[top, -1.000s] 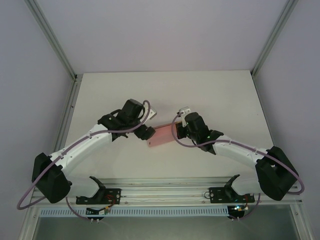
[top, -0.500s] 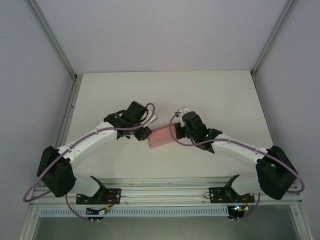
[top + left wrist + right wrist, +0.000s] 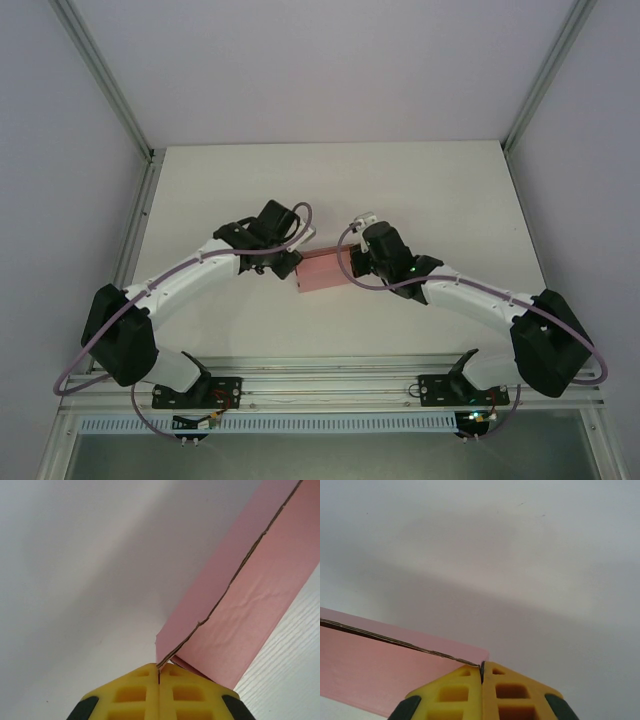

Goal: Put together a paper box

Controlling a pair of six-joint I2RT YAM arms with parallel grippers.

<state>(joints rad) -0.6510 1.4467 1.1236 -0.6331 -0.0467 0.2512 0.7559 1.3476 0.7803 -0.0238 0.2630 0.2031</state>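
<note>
The paper box (image 3: pixel 322 271) is pink thin card, held between the two arms above the middle of the table. In the left wrist view the paper box (image 3: pixel 250 595) runs up to the right, and my left gripper (image 3: pixel 159 671) is shut with a card edge pinched between its yellow fingers (image 3: pixel 135 690). In the right wrist view the paper box (image 3: pixel 375 675) lies at the lower left, and my right gripper (image 3: pixel 482 669) is shut on its corner edge. From above, the left gripper (image 3: pixel 291 263) meets the card's left end and the right gripper (image 3: pixel 349 262) its right end.
The white table (image 3: pixel 330 190) has metal frame posts (image 3: pixel 135 150) at its back corners and a rail (image 3: pixel 330 380) along the near edge by the arm bases. Purple cables loop over both arms.
The left arm has moved down and closed its gripper on the card and its wrist has turned. The pink card has shifted slightly and now lies more level between the grippers. The right arm has barely moved.
</note>
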